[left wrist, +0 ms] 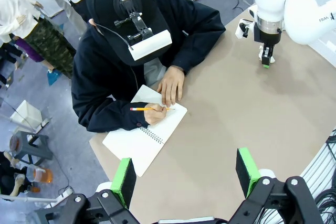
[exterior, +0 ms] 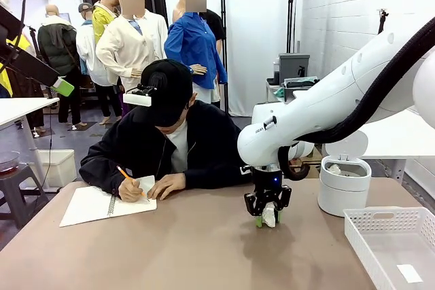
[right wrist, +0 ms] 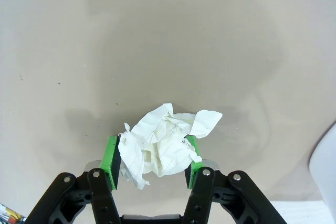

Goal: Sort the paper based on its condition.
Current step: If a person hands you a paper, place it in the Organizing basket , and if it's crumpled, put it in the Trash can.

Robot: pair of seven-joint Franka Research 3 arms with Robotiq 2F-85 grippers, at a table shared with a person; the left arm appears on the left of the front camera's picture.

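One crumpled paper (right wrist: 163, 142) on the table (right wrist: 157, 35), right gripper (right wrist: 151, 150) clamped on it, pads against both sides; left gripper (left wrist: 184, 174) hangs high, fingers wide apart.

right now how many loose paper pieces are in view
3: crumpled lump in the right gripper, flat slip in the basket, crumpled paper in the open bin. The bin may hide more.

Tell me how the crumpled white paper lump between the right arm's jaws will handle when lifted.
The crumpled white paper lump is probably very light and should lift easily. Its loose jagged folds will likely squash between the green pads rather than resist. The flap sticking out may flop, and being uneven, it shouldn't roll.
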